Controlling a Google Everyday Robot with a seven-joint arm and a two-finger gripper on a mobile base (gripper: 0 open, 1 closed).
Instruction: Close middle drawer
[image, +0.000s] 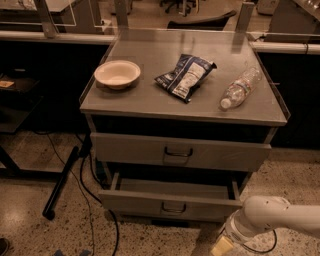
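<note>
On the speckled floor (300, 167), the cabinet's (150, 102) middle drawer (145, 202) stands partly open. The gripper (223, 244) sits at the drawer's 4 o'clock; its state cannot be told.

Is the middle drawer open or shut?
Partly open: the middle drawer stands out from the cabinet, with its inside showing behind the front. The gripper is low, right of its corner.

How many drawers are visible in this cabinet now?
2. The upper drawer sits under the tabletop; the middle drawer, pulled open, is below it. A third may be hidden beneath. The gripper is at bottom right, near the middle drawer.
</note>
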